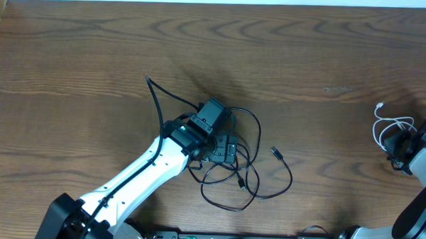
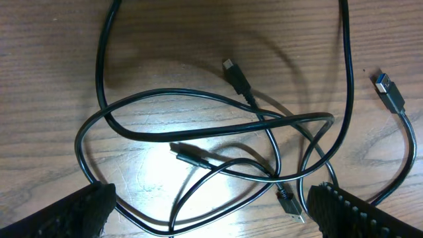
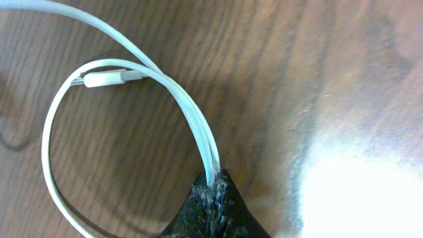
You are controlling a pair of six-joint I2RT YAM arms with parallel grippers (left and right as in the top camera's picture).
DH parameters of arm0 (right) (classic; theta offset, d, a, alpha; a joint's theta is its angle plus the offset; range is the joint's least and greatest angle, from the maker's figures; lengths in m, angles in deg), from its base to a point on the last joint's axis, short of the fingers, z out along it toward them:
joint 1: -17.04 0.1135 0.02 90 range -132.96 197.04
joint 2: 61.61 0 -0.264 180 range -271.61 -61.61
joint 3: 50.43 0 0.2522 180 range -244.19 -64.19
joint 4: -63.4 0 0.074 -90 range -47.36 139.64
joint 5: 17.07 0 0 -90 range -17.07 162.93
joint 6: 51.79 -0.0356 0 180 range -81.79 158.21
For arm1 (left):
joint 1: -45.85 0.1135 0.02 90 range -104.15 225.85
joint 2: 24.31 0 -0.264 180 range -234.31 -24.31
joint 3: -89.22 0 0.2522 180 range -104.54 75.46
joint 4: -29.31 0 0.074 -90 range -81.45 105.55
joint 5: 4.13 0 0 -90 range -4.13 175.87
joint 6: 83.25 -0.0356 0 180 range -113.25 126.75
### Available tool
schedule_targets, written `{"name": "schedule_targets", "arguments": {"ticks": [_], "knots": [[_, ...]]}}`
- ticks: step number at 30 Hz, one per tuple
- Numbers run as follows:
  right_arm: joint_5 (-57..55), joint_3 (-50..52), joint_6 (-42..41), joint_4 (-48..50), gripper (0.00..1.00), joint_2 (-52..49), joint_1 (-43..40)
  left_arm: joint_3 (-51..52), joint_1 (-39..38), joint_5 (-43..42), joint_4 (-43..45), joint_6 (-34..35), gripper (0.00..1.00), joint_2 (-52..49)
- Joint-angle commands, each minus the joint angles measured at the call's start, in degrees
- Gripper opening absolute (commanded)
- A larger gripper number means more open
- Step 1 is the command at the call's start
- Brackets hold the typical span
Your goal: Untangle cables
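My left claw (image 2: 218, 211) stands with jaws wide apart, holding nothing; the black cables (image 2: 236, 76) lie directly beneath it in a loose crossed heap at the middle of the surface (image 1: 95, 44). The heap's widest loop runs from one finger toward the other, so a straight descent should probably bracket several strands rather than one. My left arm is the nearer; it reaches diagonally from the near-left corner, wrist pitched down. My right claw (image 3: 211, 198) is clamped together on the doubled white cable (image 3: 198, 125) at the right edge, well apart from the heap.
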Motion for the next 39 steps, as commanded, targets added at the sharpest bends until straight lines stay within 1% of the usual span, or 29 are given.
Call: {"name": "schedule_targets", "arguments": {"ticks": [1,3,6,9,10,17,24,25,26,30,35,39], "knots": [[-2.89,2.12,-1.49,-0.7,0.04,-1.31,-0.37,-0.87,0.04,0.76,-0.22,-0.5,0.98,0.15],[-2.56,2.12,-1.46,-0.68,0.07,-1.31,-0.37,-0.85,0.04,0.76,-0.2,-0.5,0.98,0.15],[-1.14,2.12,-1.42,-0.48,0.16,-1.29,-0.37,-0.85,0.04,0.76,-0.2,-0.5,0.98,0.15],[-0.35,2.12,-1.44,-0.44,0.43,-1.2,-0.37,-0.85,0.04,0.76,-0.2,-0.5,0.98,0.15],[0.2,2.12,-1.4,-0.44,0.45,-0.98,-0.37,-0.85,0.04,0.76,-0.2,-0.5,0.98,0.15],[2.27,2.12,1.18,-1.4,0.49,4.2,-0.35,-0.85,0.04,0.76,-0.2,-0.5,0.98,0.15],[2.25,2.12,2.69,-5.31,0.53,10.97,-0.35,-0.87,0.04,0.76,-0.2,-0.5,0.98,0.15],[2.34,2.12,2.69,-5.86,0.54,11.8,-0.35,-0.87,0.04,0.76,-0.2,-0.5,0.98,0.15],[3.04,2.12,2.69,-6.25,0.58,12.52,-0.35,-0.87,0.04,0.76,-0.2,-0.5,0.98,0.15],[10.01,2.12,2.67,-6.56,0.62,13.66,-0.35,-0.85,0.04,0.76,-0.2,-0.5,0.98,0.15],[20.11,2.12,2.69,-8.02,0.63,13.64,0.55,-0.85,0.04,0.76,-0.2,-0.5,0.98,0.15],[22.56,2.12,3.61,-7.98,0.63,13.64,2.32,-0.85,0.04,0.76,-0.2,-0.5,0.98,0.15]]}}
